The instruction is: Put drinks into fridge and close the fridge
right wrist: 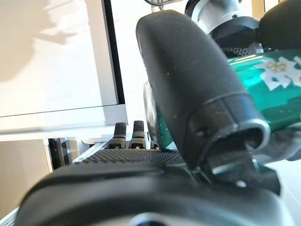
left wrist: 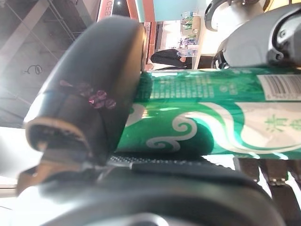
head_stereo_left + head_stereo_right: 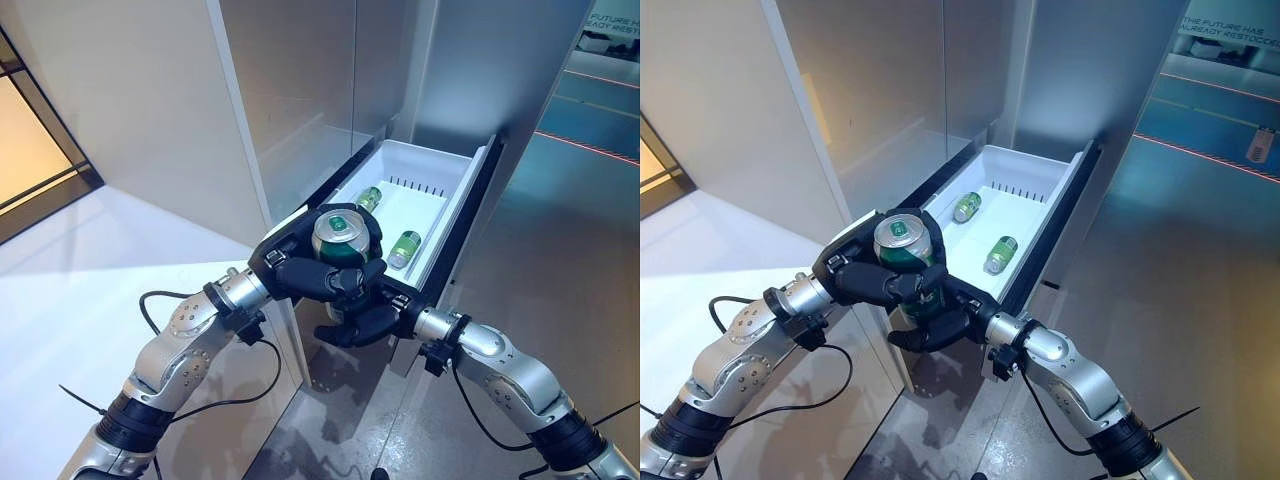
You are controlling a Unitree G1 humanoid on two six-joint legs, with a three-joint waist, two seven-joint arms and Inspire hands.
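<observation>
A green drink can (image 3: 343, 237) stands upright in the air over the near end of the open white fridge drawer (image 3: 468, 195). My left hand (image 3: 297, 268) wraps its upper half, with the thumb (image 2: 94, 89) laid across the can (image 2: 225, 117). Just below, my right hand (image 3: 366, 323) is open around the can's lower part, its thumb (image 1: 197, 89) near the green side (image 1: 263, 80). Two more green cans lie on the drawer floor, one at the back left (image 3: 369, 199) and one at the middle right (image 3: 405, 248).
The fridge's grey front panels (image 3: 300, 90) rise behind and left of the drawer. A pale counter surface (image 3: 70, 290) lies on the left. Grey floor (image 3: 560, 260) spreads out to the right of the drawer's dark outer edge (image 3: 1055, 225).
</observation>
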